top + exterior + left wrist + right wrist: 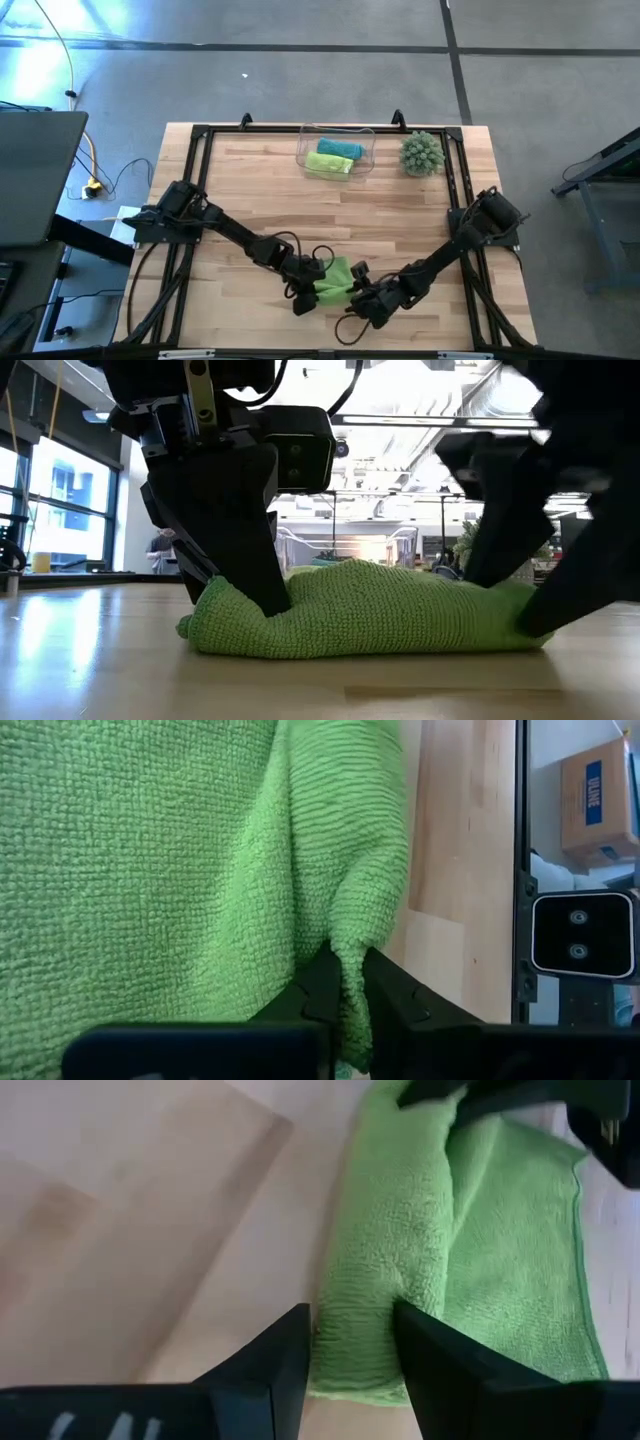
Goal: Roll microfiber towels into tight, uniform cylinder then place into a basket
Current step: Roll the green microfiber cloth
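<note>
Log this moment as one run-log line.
left gripper: shut on green towel | right gripper: around towel's rolled end | basket: two rolls inside | step: rolling

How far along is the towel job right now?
Done: a teal towel and a green towel lie rolled in the basket. In hand: the last green towel sits part-rolled at the table's near edge, the left gripper shut on one end and the right gripper part-open around the other. Left: finish the roll and put it in the basket.
</note>
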Robot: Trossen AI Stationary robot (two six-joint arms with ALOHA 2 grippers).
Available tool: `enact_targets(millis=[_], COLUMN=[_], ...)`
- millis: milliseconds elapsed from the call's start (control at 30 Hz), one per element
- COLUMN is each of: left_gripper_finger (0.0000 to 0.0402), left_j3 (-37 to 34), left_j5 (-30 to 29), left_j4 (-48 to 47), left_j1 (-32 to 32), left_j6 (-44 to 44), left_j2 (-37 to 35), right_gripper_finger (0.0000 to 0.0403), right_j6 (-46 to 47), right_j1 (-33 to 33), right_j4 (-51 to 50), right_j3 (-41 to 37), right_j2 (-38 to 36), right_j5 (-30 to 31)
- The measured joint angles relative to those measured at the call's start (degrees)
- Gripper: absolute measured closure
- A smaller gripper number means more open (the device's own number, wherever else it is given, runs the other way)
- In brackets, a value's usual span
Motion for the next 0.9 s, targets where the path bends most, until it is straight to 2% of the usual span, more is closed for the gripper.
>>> enact_targets(millis=[167, 300, 467, 567, 700, 767, 900], left_gripper_finger=[0.0377, 0.0357, 0.0326, 0.031, 0.0296, 0.0292, 0.0289], left_j3=[0.04, 0.09, -0.02, -0.04, -0.06, -0.09, 0.02], left_j5=[0.0, 0.3, 3.6, 5.12, 5.36, 3.64, -2.74], left_j4=[0.05, -0.36, -2.57, -5.72, -15.3, -20.16, -26.19], left_j1=[-0.41, -0.8, -0.76, -0.59, -0.77, -0.87, -2.25], left_j6=[0.02, 0.1, 2.98, 5.76, 8.53, 10.02, 12.14], left_j2=[0.02, -0.54, -2.39, -4.46, -7.27, -8.18, -11.35], right_gripper_finger=[0.0265, 0.0258, 0.0251, 0.0278, 0.0351, 0.0384, 0.0381], right_j6=[2.39, 4.01, 12.84, 13.34, 15.38, 16.64, 20.27], right_j1=[-2.64, -4.44, -6.66, -7.23, -7.99, -8.5, -10.77], right_j4=[-0.16, -0.37, -1.58, -2.25, -3.07, -3.74, -3.66], right_j3=[0.14, 0.2, 0.35, 0.37, 0.37, 0.35, 0.31], right_j2=[1.47, 1.41, 1.39, 1.37, 1.34, 1.3, 1.28], right_j5=[1.49, -1.94, -6.15, -7.04, -9.95, -12.27, -19.7])
